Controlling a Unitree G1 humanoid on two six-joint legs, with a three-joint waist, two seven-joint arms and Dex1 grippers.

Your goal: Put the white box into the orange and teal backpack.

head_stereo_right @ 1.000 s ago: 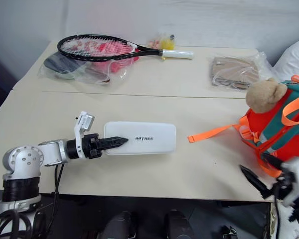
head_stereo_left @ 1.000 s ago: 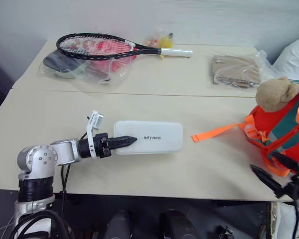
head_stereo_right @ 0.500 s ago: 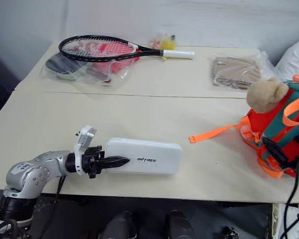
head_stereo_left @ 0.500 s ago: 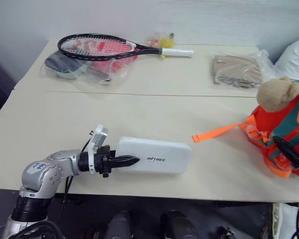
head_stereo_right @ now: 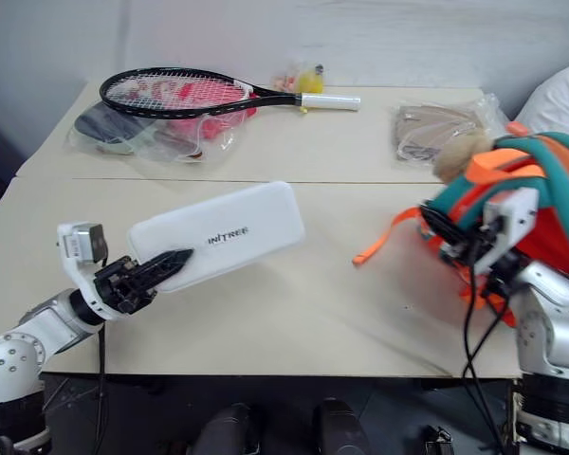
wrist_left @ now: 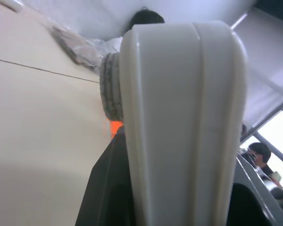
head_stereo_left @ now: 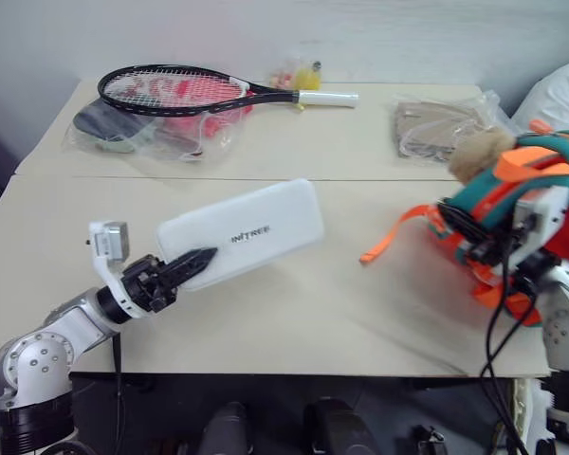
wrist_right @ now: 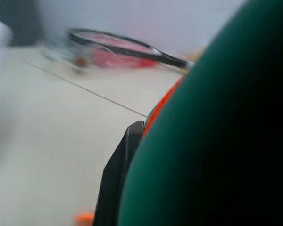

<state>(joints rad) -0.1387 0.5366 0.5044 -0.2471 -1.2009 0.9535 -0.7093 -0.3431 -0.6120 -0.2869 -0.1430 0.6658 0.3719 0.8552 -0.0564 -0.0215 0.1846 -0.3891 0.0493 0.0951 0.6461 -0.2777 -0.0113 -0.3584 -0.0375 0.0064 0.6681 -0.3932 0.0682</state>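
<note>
The white box [head_stereo_left: 242, 232] hangs tilted above the table [head_stereo_left: 313, 313], its far end raised. My left gripper [head_stereo_left: 192, 263] is shut on its near end. In the left wrist view the white box [wrist_left: 179, 117] stands close up between the fingers. The orange and teal backpack [head_stereo_left: 541, 171] sits at the table's right edge with the tan bear head [head_stereo_left: 479, 152] on its top. My right gripper [head_stereo_left: 460, 226] is shut on the backpack's left side. Teal fabric [wrist_right: 217, 132] presses against one black finger [wrist_right: 118, 179] in the right wrist view. An orange strap [head_stereo_left: 398, 235] trails left on the table.
A black racket [head_stereo_left: 199, 93] lies at the back left over clear plastic bags [head_stereo_left: 137, 128] with red and dark items. A clear bag with tan contents [head_stereo_left: 436, 128] lies at the back right. A white cushion [head_stereo_left: 559, 95] shows behind the backpack.
My left gripper has lifted the white box off the table and tilted its far end up. My right arm has swung in and shut on the backpack, which has tipped to the left.
</note>
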